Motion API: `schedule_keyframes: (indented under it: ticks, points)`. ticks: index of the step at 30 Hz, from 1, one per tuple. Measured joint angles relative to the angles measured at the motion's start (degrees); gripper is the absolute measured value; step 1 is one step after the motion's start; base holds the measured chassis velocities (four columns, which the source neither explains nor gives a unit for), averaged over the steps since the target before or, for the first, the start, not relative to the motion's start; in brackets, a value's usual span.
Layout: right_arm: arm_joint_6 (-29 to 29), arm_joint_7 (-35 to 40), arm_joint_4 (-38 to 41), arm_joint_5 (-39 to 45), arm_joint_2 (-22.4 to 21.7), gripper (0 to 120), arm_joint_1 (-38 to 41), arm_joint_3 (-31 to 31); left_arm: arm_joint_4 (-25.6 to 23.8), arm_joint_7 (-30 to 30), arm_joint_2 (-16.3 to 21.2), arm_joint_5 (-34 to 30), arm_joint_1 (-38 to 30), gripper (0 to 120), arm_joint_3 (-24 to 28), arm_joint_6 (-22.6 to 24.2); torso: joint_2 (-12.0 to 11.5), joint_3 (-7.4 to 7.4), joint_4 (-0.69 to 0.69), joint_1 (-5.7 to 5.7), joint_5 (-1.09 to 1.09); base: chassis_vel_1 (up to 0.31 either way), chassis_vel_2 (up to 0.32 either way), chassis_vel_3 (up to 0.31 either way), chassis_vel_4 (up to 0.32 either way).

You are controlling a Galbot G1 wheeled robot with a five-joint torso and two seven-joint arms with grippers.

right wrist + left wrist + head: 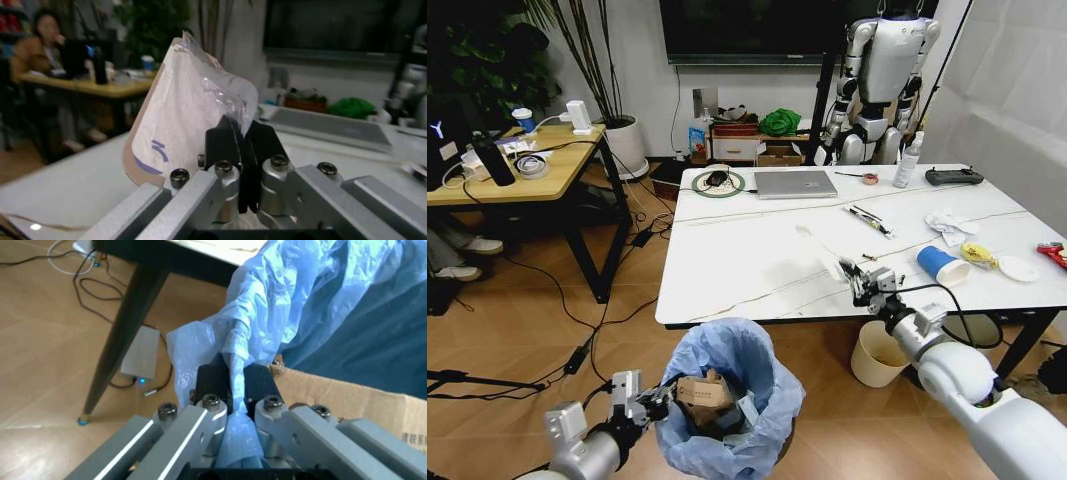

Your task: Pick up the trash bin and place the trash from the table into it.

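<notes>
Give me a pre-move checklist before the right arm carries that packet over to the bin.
1. Right gripper shut on the white plastic packet: ok, the fingers pinch its lower edge.
2. Packet lifted off the table: ok, it stands up above the white top.
3. Left gripper holding the trash bin: ok, it is shut on the blue bag at the rim.
4. Bin mouth open: ok, the bag is spread wide.
5. Room left in the bin: cannot tell, a cardboard box already sits inside.
6. Bin under the packet: not ok, the bin is below the table's near edge, off toward the robot's left.
</notes>
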Motion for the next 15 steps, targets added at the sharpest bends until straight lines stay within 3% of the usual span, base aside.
schedule_keyframes:
  ticks: [8,15]
  points:
    - [2.97,-6.53,10.47,13.64,-5.36,0,2.37,-6.73,0.37,-1.08,0.92,-2.68,-3.40,0,1.32,0.66,0.00,0.00,0.01,0.00,0.02,0.000,0.000,0.000,0.000]
    - [3.98,-11.39,15.93,18.03,-10.21,0,2.70,-11.49,-0.19,-1.26,0.31,-2.73,-1.91,0,0.39,0.84,0.00,0.00,0.00,0.00,0.00,0.000,0.000,0.000,0.000]
